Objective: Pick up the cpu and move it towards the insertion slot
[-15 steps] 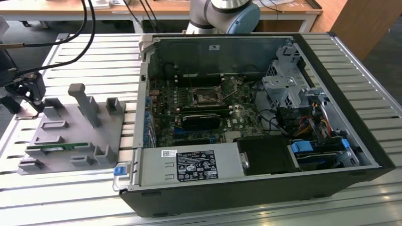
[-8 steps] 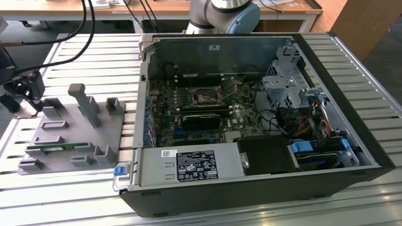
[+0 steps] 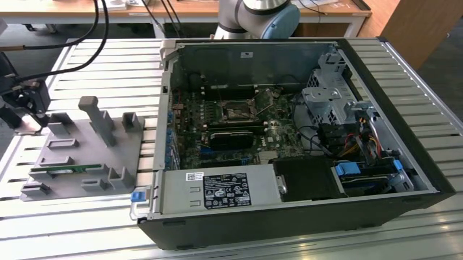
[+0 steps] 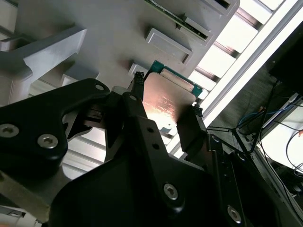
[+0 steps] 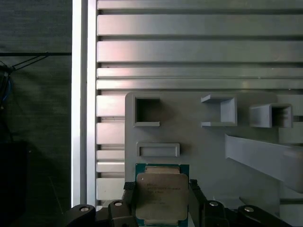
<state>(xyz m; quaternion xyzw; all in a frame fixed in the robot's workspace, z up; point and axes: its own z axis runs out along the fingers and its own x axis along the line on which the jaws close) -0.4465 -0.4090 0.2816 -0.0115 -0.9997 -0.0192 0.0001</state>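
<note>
Pincer [image 5: 162, 198]: we note its two black fingers [image 4: 188, 130] set wide on the cpu [image 4: 168, 101], one on each of two opposite edges. The silver top faces the wrist cameras, and a green rim shows past the metal lid. The chip hangs clear of the surface behind it.

Just past the fingertips lies the grey fixture tray [image 5: 189, 142], set with raised rectangular pockets. In the first wrist view a shallow frame pocket [image 5: 157, 150] lies just ahead of the cpu, and a deeper square pocket [image 5: 147, 111] a little farther ahead. A slanted grey post [image 3: 99, 122] stands on the tray near the pincer, on the exterior view's right of it. A green memory stick [image 3: 62, 172] lies in a tray slot at the end away from the pincer.

Under the tray is the slatted metal table [image 3: 94, 65].

Farther out, to the exterior view's right of the pincer, the open computer case [image 3: 426, 162] lies on its side. The insertion slot [image 3: 237, 112] sits on the board inside, well apart from the pincer and the cpu. Beyond the case we see the arm's base [image 3: 261, 16].
</note>
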